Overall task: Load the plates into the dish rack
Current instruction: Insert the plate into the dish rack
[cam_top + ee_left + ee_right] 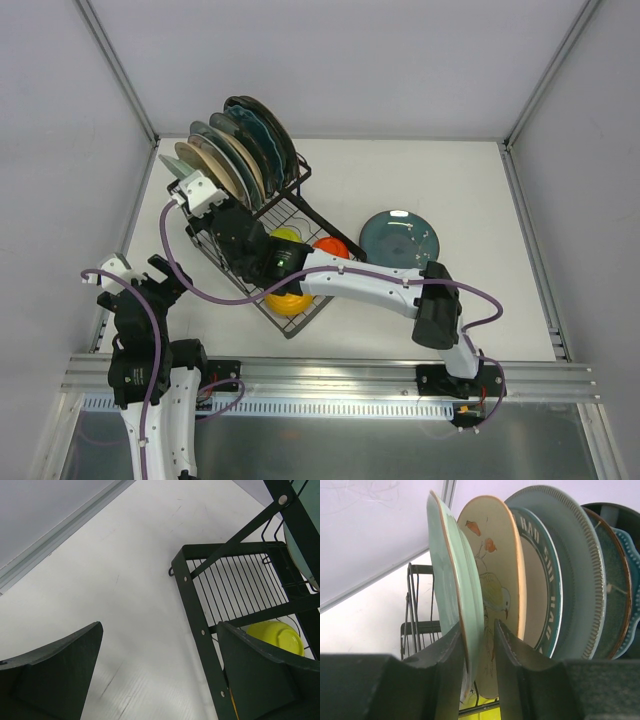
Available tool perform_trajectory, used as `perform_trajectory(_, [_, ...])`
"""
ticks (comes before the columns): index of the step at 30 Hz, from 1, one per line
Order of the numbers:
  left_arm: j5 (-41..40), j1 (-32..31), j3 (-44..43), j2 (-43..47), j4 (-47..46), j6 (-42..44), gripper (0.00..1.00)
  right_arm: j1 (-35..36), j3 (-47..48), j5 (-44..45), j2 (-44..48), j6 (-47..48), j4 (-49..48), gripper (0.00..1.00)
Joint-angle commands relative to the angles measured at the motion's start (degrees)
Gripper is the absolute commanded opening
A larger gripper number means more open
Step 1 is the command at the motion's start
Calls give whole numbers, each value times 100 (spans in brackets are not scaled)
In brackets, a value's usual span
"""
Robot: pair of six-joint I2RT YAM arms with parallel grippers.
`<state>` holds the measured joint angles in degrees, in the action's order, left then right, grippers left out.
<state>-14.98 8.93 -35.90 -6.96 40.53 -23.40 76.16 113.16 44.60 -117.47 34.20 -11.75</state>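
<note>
The black wire dish rack [296, 190] holds several plates [240, 145] on edge in its raised slots. My right gripper [192, 188] is at the near left end of that row. In the right wrist view its jaws [477, 630] straddle the rim of the mint green plate [447, 565], only narrowly open: the left finger [451, 655] touches the plate and a thin gap shows at the right finger. A cream bird plate [495, 570] stands just behind it. A dark teal plate [399, 239] lies flat on the table right of the rack. My left gripper [142, 282] is open and empty, low beside the rack [240, 585].
A yellow bowl [287, 237], an orange bowl [331, 247] and a yellow-orange bowl [290, 302] sit in the rack's lower basket. The yellow bowl [277, 635] also shows in the left wrist view. Grey enclosure walls stand left, right and at the back.
</note>
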Motion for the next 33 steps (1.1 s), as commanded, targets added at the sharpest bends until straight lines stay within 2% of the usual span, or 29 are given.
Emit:
perform_trajectory(1, [92, -23, 4, 2, -256, 46, 99, -119, 320, 225, 541, -62, -275, 32])
perform_trajectory(15, [101, -31, 4, 11, -248, 37, 99, -198, 311, 488, 690, 210, -469, 32])
perform_trajectory(33, [110, -31, 4, 11, -256, 46, 99, -295, 153, 374, 1060, 201, -284, 29])
